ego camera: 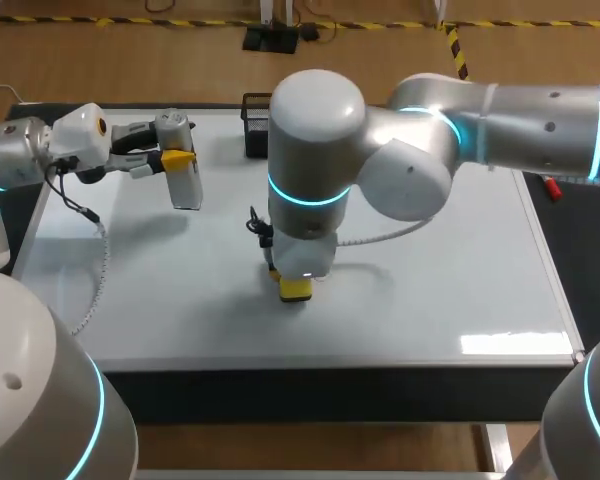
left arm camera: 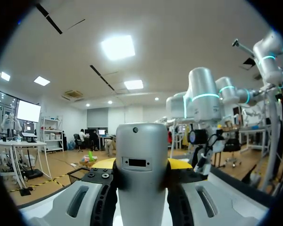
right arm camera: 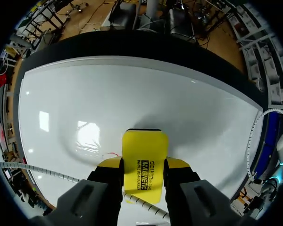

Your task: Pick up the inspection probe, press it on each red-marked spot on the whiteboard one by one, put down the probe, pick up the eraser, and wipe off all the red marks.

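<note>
Left hand (ego camera: 177,160) is held near the far left corner of the whiteboard (ego camera: 460,260) and is clamped on the upright grey inspection probe (ego camera: 185,182). At the whiteboard's middle, the right hand (ego camera: 296,289) is closed on the yellow eraser (right arm camera: 145,155). A faint red mark (right arm camera: 111,154) is seen just beside the eraser.

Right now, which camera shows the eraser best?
The right wrist view: the yellow eraser sits gripped in the right claw, down on the whiteboard beside a faint red mark. The head view shows only a yellow sliver beneath the right arm. The left wrist view does not show it.
</note>
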You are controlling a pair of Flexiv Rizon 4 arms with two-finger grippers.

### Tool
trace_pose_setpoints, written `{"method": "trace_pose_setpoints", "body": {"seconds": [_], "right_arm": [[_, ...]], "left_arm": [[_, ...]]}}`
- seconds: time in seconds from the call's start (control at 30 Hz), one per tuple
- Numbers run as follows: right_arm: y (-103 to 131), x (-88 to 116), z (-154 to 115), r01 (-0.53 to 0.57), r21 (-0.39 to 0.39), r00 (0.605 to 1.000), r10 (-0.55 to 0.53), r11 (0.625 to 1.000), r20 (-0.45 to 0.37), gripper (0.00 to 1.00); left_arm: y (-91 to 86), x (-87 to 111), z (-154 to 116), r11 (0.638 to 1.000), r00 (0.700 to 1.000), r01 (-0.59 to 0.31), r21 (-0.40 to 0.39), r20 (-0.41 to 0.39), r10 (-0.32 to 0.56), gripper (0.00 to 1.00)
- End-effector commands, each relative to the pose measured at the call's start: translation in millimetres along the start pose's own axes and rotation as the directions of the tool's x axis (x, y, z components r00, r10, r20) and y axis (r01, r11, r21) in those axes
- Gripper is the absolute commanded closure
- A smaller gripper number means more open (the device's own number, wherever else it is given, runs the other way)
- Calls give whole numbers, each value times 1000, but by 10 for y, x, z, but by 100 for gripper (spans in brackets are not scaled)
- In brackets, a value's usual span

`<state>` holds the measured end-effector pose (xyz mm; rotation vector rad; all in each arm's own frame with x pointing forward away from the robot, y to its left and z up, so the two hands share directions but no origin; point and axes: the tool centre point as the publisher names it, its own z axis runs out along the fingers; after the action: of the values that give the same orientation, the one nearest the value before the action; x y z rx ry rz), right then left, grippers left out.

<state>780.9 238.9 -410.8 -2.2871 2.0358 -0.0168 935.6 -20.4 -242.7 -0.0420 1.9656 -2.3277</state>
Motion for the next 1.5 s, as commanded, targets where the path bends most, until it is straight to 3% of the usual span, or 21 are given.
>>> {"method": "trace_pose_setpoints", "body": {"seconds": [0.03,0.4,1.23,1.5], "right_arm": [[-35,-54,64,2,-8,1000,-2,1000,-17,100],[-9,130,138,-21,-14,999,21,1000,-49,100],[-27,887,217,-154,-16,980,151,988,-129,100],[-45,1014,185,-170,-9,976,167,985,-143,100]], "left_arm": [[-10,5,-4,1000,1000,-1,0,-1,1,100],[-10,5,-4,1000,1000,-1,0,-1,1,100],[-10,5,-4,1000,1000,-1,0,-1,1,100],[-10,5,-4,1000,1000,-1,0,-1,1,100]]}}
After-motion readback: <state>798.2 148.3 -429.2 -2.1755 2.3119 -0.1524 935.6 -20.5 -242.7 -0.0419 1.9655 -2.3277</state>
